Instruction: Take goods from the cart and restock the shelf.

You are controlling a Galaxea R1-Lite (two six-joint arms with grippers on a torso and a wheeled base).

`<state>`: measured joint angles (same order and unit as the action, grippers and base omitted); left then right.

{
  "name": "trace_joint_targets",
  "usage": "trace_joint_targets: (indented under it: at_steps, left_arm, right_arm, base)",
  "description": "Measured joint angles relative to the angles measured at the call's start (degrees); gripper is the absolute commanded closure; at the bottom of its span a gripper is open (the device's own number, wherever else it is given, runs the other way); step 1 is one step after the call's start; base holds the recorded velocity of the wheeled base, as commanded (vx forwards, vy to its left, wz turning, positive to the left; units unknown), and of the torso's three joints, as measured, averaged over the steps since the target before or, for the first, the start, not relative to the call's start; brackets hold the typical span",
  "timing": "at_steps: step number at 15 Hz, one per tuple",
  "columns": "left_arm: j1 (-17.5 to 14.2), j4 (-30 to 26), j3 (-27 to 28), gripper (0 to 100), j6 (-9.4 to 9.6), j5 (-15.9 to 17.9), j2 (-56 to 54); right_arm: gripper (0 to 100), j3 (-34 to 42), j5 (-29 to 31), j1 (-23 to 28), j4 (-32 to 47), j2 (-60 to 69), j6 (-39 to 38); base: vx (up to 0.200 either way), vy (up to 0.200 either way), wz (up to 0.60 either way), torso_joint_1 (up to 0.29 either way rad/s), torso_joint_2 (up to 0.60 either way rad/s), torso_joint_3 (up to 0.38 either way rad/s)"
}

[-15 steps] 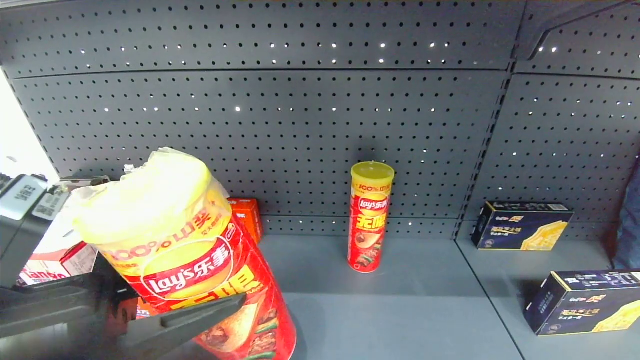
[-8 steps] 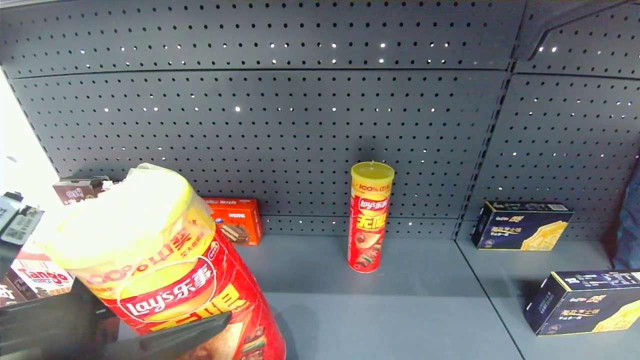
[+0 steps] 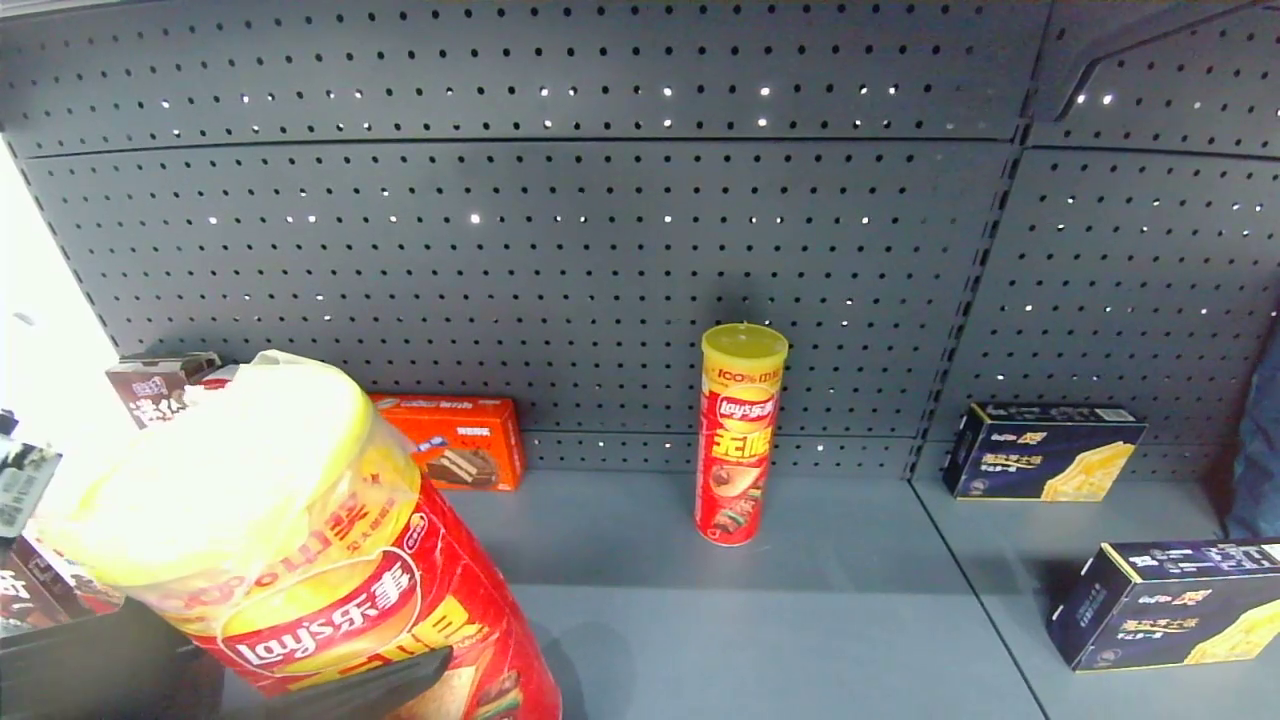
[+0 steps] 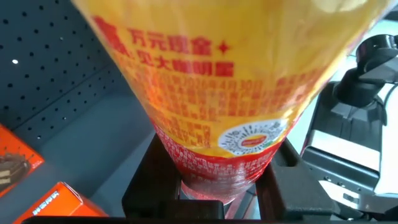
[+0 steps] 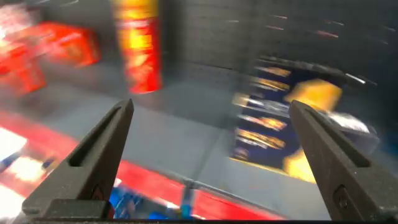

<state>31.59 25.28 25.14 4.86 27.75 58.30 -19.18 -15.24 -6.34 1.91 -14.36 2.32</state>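
Observation:
A large red chip can with a yellow lid (image 3: 300,560) tilts at the lower left of the head view, and my left gripper (image 3: 215,680) is shut on its lower body. The left wrist view has the can (image 4: 230,93) rising from between the black fingers (image 4: 149,193). A second, matching chip can (image 3: 740,435) stands upright on the shelf floor (image 3: 800,610) near the pegboard back wall. My right gripper (image 5: 211,155) is open with nothing between its fingers, in front of the shelf, with that standing can (image 5: 138,43) beyond it.
An orange box (image 3: 455,440) sits against the back wall left of the standing can. A brown box (image 3: 160,385) and more boxes (image 3: 30,590) crowd the far left. Two dark blue boxes (image 3: 1045,452) (image 3: 1165,605) lie in the right bay.
My left gripper has carried the held can leftward and lower in the head view, uncovering the orange box behind it. The shelf goods have stayed put.

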Motion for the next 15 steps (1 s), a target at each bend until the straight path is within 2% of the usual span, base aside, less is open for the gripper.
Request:
trace_joint_targets:
  at_steps: [1,4,9,15]
  left_arm:
    - [0.1,0.0,-0.1,100,0.49,-0.5,-0.1]
    - [0.2,0.0,0.2,100,0.6,-0.7,-0.2]
    - [0.3,0.0,0.2,100,0.61,-0.7,-0.1]
    - [0.4,0.0,2.5,100,0.49,0.7,1.5]
  right_arm:
    - [0,-0.5,-0.4,-0.6,0.0,-2.0,1.2]
    - [0,-2.2,-3.0,-2.3,-1.8,-8.5,4.1]
    - [0,-7.9,-4.0,-4.2,-5.5,-23.4,7.4]
    - [0,-15.7,-4.7,-6.2,-13.7,-42.7,9.9]
  base:
    - [0.0,0.0,0.0,0.0,0.0,0.0]
    - [0.0,0.0,0.0,0.0,0.0,0.0]
    - [0.0,0.0,0.0,0.0,0.0,0.0]
    - [0.0,0.0,0.0,0.0,0.0,0.0]
